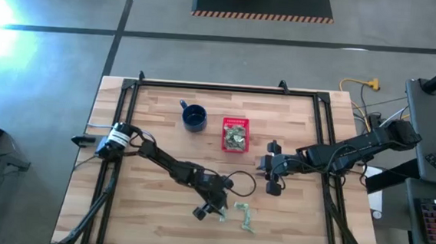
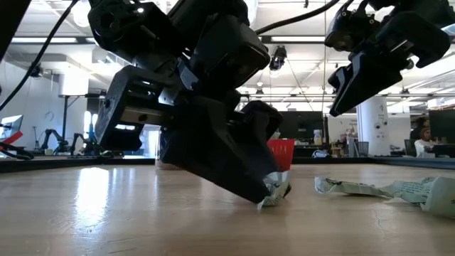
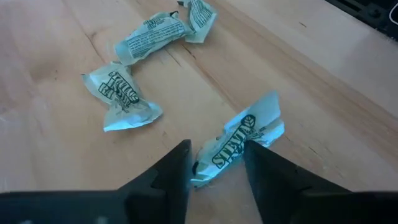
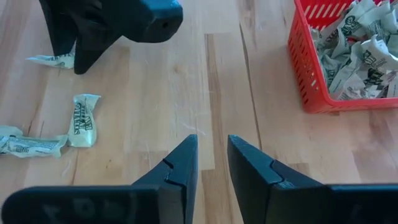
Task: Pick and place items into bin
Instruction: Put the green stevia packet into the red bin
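My left gripper (image 1: 213,209) (image 3: 217,169) is tipped down to the table near its near edge, open, with one finger on each side of a pale green wrapper (image 3: 239,140) (image 2: 274,190) that lies flat on the wood. Three more wrappers (image 3: 121,102) (image 3: 165,28) lie just beyond it, also seen in the high view (image 1: 247,218). The red basket (image 1: 225,134) (image 4: 298,62) stands mid-table, holding several wrappers (image 4: 348,56). My right gripper (image 1: 265,170) (image 4: 212,152) hovers above the table right of the basket, open by a narrow gap and holding nothing. My left gripper comes at the wrapper slanting down from above, and its fingers (image 3: 177,171) stand across the wrapper's near end (image 3: 205,171). The wrapper lies on the table. I cannot tell whether the fingers touch it.
A dark blue mug (image 1: 194,118) stands left of the basket. A dark frame (image 1: 220,87) borders the table's far edge and sides. Bare wood lies between the basket and the loose wrappers.
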Tool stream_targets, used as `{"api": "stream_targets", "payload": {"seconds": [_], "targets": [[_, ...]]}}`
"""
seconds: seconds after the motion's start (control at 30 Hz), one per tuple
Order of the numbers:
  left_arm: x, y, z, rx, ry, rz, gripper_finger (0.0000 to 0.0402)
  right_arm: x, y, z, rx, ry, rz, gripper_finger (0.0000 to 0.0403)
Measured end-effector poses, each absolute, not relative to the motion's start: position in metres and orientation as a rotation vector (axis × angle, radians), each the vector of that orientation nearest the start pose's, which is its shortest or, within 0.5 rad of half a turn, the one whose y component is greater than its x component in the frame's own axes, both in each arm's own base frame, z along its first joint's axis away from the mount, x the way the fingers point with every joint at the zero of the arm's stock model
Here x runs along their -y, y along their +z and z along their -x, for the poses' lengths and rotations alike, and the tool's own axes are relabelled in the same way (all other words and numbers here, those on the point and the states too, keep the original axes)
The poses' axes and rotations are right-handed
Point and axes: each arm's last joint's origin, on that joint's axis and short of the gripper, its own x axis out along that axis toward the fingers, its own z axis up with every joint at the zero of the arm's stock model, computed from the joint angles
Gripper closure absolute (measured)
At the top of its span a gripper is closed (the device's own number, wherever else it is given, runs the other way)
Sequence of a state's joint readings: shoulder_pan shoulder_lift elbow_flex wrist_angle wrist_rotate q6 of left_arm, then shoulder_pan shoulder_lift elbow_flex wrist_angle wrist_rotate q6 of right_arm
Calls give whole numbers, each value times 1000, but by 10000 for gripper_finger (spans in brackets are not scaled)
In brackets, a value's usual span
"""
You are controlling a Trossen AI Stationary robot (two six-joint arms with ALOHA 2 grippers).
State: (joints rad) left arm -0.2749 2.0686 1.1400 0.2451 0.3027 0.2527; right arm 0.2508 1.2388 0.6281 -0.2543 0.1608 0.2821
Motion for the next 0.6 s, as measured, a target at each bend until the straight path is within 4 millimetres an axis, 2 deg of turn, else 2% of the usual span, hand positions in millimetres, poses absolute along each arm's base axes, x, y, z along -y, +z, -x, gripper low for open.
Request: {"api": "stream_targets", "payload": {"seconds": [0.37, 0.6], "targets": [[118, 119, -397, -614, -624, -227, 375, -53, 189, -226, -848, -35, -88, 330], [107, 143, -398, -591, -391, -306, 395, -53, 188, -226, -849, -33, -83, 332]]}}
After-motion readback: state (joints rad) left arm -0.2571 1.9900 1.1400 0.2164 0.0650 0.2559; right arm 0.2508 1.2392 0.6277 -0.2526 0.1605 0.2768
